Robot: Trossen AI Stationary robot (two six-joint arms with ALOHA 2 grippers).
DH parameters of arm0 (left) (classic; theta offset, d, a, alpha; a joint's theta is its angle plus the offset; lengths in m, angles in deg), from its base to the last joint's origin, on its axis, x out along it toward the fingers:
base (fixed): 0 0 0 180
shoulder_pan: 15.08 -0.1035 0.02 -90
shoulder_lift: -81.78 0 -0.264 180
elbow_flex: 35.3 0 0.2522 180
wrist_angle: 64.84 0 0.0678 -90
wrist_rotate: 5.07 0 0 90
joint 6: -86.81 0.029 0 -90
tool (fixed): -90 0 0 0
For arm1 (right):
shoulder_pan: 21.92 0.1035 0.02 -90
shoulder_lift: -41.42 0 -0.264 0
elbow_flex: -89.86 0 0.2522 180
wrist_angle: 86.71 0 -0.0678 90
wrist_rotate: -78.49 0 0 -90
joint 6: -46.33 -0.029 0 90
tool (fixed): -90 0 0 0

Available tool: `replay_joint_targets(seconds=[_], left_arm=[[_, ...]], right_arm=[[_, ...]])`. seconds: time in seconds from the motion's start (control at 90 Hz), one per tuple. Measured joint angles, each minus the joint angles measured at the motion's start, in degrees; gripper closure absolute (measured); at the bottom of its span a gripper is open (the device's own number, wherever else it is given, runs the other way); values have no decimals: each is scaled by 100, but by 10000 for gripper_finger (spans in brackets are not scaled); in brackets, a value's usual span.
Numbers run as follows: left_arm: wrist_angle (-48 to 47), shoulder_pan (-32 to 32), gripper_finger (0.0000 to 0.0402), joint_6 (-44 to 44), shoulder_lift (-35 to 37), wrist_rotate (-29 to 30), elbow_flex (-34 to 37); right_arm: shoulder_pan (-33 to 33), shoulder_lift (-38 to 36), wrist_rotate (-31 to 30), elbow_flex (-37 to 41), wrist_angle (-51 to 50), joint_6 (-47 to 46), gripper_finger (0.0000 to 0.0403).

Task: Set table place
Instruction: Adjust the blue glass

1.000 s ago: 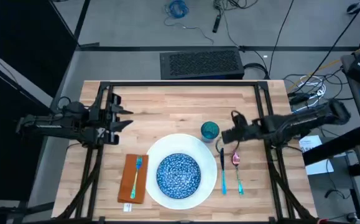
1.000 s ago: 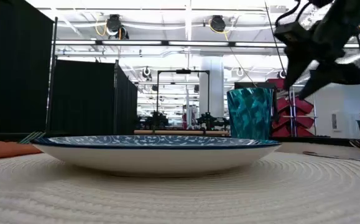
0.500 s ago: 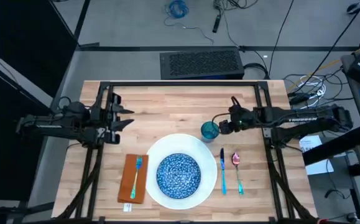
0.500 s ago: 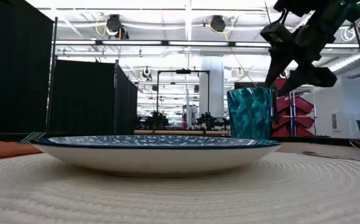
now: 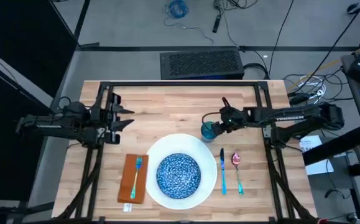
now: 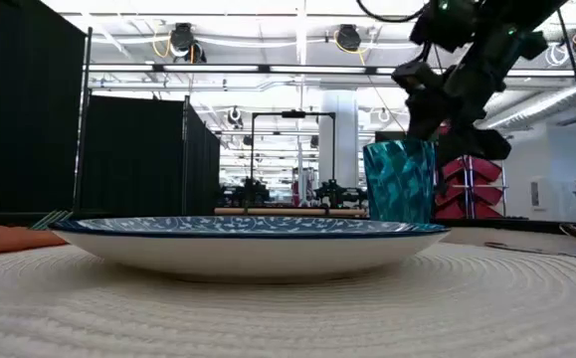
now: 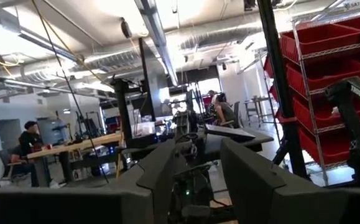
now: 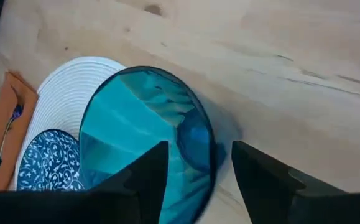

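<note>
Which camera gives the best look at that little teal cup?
The right wrist view: the teal cup fills it, open mouth up. The high view shows it small beside the white placemat; the low view shows its side; the left wrist view misses it.

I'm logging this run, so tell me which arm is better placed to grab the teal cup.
Right. The right gripper hovers at the cup, fingers open astride its rim in the wrist view. The left gripper waits by the table's far left edge.
</note>
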Motion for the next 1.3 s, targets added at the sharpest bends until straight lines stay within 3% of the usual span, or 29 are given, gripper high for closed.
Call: replay_joint_targets(seconds=[0.122, 0.311, 0.422, 0.722, 0.844, 1.011, 1.3], left_arm=[[-2, 0, 285, 2, 0, 0, -2], [-46, 0, 285, 50, 0, 0, -2], [-52, 0, 285, 50, 0, 0, -1], [-81, 0, 285, 50, 0, 0, -1], [-57, 0, 285, 50, 0, 0, 0], [18, 0, 285, 42, 0, 0, -2], [27, 0, 285, -94, 0, 0, -2]], right_arm=[[-61, 258, 12, -77, -111, 172, 289], [-93, 405, 5, -261, -232, 669, 392], [-95, 363, -20, -579, -530, 796, 399], [-95, 351, -53, -1776, -3248, 1082, 401], [-122, 439, -68, -1942, -3896, 1183, 402], [-273, 759, -281, -1938, -4220, 1442, 402], [-589, 1233, -327, -1937, -3767, 1862, 403]])
